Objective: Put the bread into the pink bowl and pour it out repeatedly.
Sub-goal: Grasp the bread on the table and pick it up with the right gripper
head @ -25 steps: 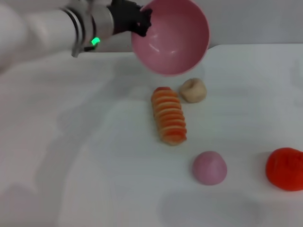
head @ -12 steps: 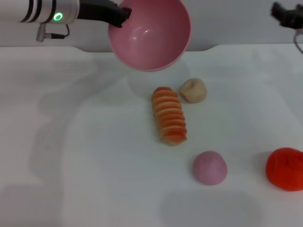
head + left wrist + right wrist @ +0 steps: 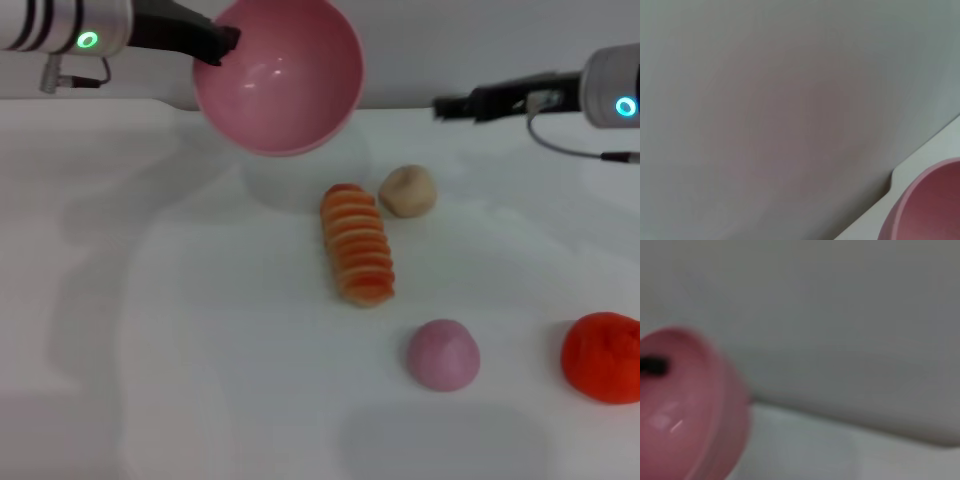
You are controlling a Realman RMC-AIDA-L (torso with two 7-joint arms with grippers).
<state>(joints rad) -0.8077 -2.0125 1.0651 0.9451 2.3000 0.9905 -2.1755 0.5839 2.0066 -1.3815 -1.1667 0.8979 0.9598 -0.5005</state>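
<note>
The bread [image 3: 357,245], striped orange and cream, lies on the white table near the middle of the head view. Above and behind it to the left, the empty pink bowl [image 3: 278,76] hangs tilted in the air, its opening facing the camera. My left gripper [image 3: 218,42] is shut on the bowl's left rim. The bowl also shows in the left wrist view [image 3: 927,207] and the right wrist view [image 3: 685,410]. My right gripper [image 3: 448,105] reaches in from the right, high above the table's far side, holding nothing; its fingers are blurred.
A small beige bun [image 3: 407,190] sits just right of the bread's far end. A pink dome-shaped lump [image 3: 442,354] lies nearer, to the right. A red lumpy object [image 3: 603,356] is at the right edge. A grey wall stands behind the table.
My left gripper has carried the tilted bowl leftward. My right arm has swung in from the right edge toward the centre. The bread and other items have stayed put.
</note>
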